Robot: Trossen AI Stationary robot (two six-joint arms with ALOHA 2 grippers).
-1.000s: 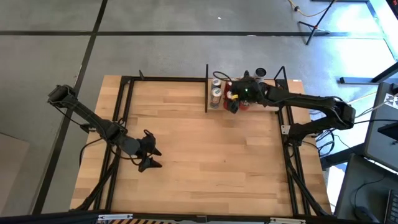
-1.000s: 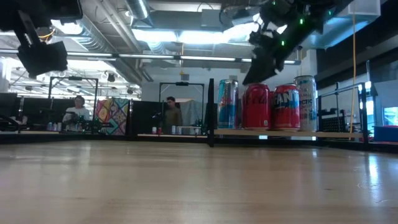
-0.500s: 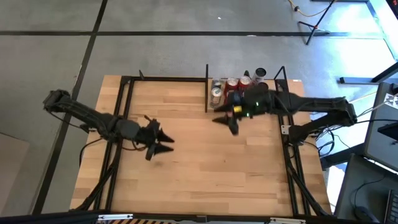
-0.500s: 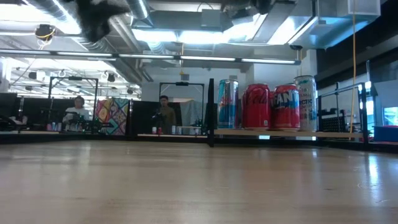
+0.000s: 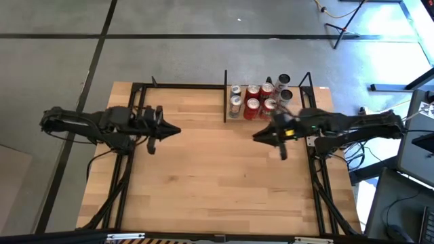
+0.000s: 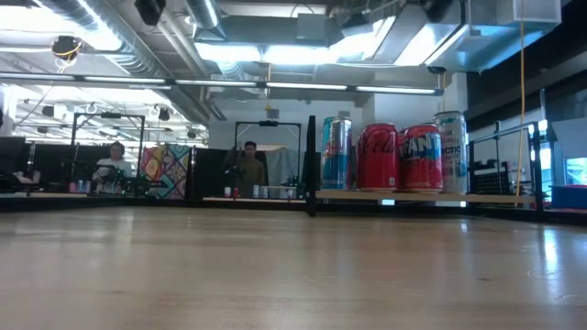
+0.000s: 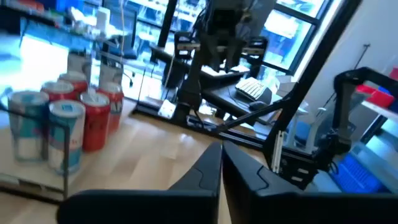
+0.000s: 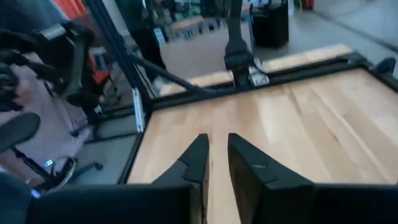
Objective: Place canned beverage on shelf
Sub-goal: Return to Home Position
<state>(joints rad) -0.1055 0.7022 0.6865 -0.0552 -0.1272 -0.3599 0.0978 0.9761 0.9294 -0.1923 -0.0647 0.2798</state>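
Note:
Several canned beverages (image 5: 254, 100) stand upright on their bases on the shelf (image 5: 245, 116), a small light-wood board with black posts at the table's far edge. In the low view a blue can (image 6: 336, 153), two red cans (image 6: 377, 157) and a white can (image 6: 450, 151) stand in a row on the board (image 6: 422, 195). My right gripper (image 5: 256, 137) hangs above the table just near of the shelf, shut, holding nothing; only a narrow slit (image 8: 217, 146) separates its tips. My left gripper (image 5: 178, 130) hangs above the table's left part, shut and empty (image 7: 221, 163). Both point level toward the middle.
Black frame rails (image 5: 132, 122) run along the table's left, right and far sides. Bare wood (image 5: 217, 169) fills the middle and near part. In the low view, people (image 6: 249, 165) show in the room beyond the table. The left wrist view shows the cans (image 7: 68, 118).
My right gripper has drawn back from the cans on the shelf toward the near edge, risen and shut. My left gripper has risen, swung toward the far edge, levelled out and shut. The cans have stayed in place on the shelf.

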